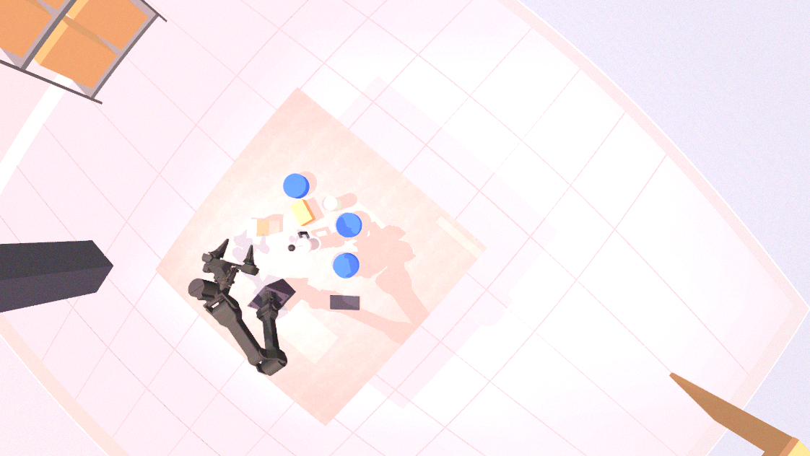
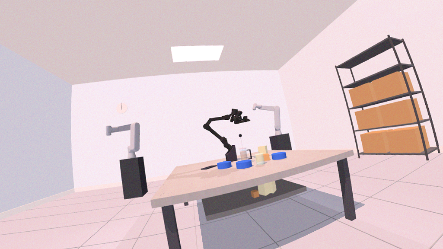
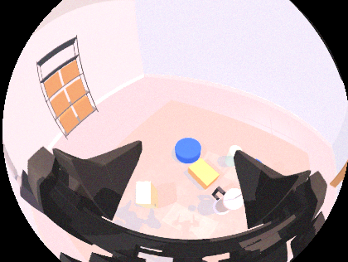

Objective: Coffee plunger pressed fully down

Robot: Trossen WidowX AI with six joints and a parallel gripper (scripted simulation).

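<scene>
Three blue discs (image 2: 244,163) ring the press (image 2: 244,153) on my worktop (image 2: 219,183); shelving (image 2: 386,97) lines the wall; end effector (image 2: 245,119) hangs above, fingers apart, empty.

Blues, yellows and black on a pale peach counter

Three round containers (image 1: 295,185) were bright blue, ringing a yellow block (image 1: 302,212) at 12 o'clock of the clear coffee press (image 1: 306,244), whose plunger knob (image 1: 291,247) was black. A cream-and-orange box (image 1: 263,226) sat at 10 o'clock. The claw (image 1: 234,252) and arm were charcoal black; the counter (image 1: 396,294) was mottled peach, the flat slab (image 1: 344,302) dark grey.
</scene>
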